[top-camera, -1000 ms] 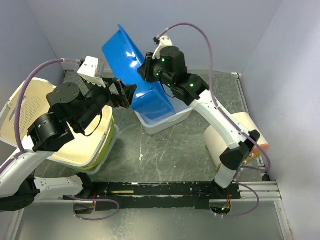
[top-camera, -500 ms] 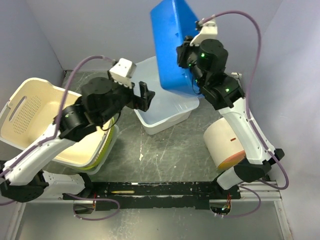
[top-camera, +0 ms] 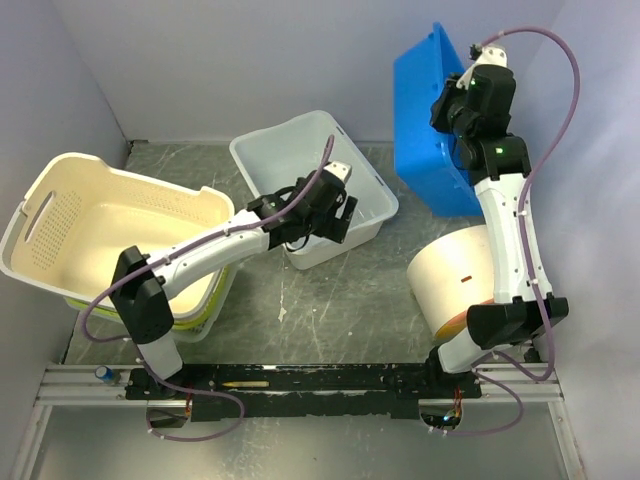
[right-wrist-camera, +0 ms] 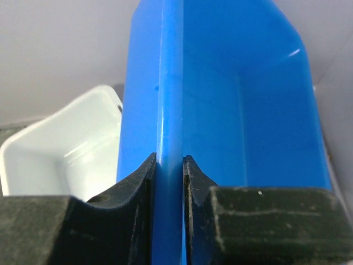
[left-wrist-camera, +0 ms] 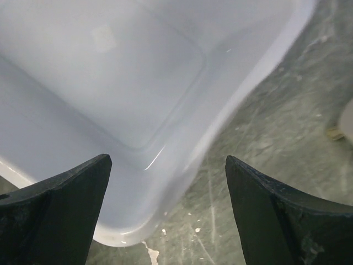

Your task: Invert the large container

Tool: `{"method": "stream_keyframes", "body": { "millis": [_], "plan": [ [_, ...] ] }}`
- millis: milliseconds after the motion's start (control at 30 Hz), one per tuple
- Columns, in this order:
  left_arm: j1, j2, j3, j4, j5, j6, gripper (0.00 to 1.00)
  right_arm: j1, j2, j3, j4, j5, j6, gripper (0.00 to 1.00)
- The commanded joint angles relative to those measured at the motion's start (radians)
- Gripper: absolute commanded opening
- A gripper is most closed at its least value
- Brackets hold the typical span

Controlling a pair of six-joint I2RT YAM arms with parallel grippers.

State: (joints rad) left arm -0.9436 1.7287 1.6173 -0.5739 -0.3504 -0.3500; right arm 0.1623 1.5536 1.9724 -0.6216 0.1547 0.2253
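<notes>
Right gripper pinches the blue tub by its rim alone (about the middle of one side), so it could slip; left gripper gapes empty.

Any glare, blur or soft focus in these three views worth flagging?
Top external: evenly lit and sharp, only soft shadows beside the white tub. Left wrist: thin glare streaks on that tub's wall, left tool nearly black. Right wrist: one glint on the blue tub, right tool close up and soft.

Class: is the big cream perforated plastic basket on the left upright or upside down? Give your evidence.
Upright, opening upward: the top view looks into the cream perforated plastic basket, showing its inner floor and walls.
</notes>
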Motion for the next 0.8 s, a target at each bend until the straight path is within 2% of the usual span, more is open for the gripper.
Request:
{"method": "stream_keyframes", "body": {
  "millis": [0,200,467,633,767],
  "plan": [
    [0.066,0.002,-0.071,0.067,0.047,-0.068,0.96,-0.113,-0.053,-0.033,0.133,-0.266,0.067,0.00],
    [0.083,-0.016,-0.121,-0.001,-0.020,-0.080,0.95,-0.194,-0.048,-0.119,0.179,-0.475,0.173,0.00],
    [0.096,-0.185,-0.164,-0.141,-0.140,-0.090,0.96,-0.264,-0.024,-0.265,0.323,-0.791,0.397,0.00],
    [0.097,-0.276,-0.097,-0.195,-0.192,-0.081,0.96,-0.270,-0.021,-0.400,0.574,-0.954,0.635,0.00],
    [0.096,-0.335,-0.013,-0.213,-0.220,-0.054,0.96,-0.270,-0.024,-0.511,0.793,-1.014,0.831,0.00]
  ]
}}
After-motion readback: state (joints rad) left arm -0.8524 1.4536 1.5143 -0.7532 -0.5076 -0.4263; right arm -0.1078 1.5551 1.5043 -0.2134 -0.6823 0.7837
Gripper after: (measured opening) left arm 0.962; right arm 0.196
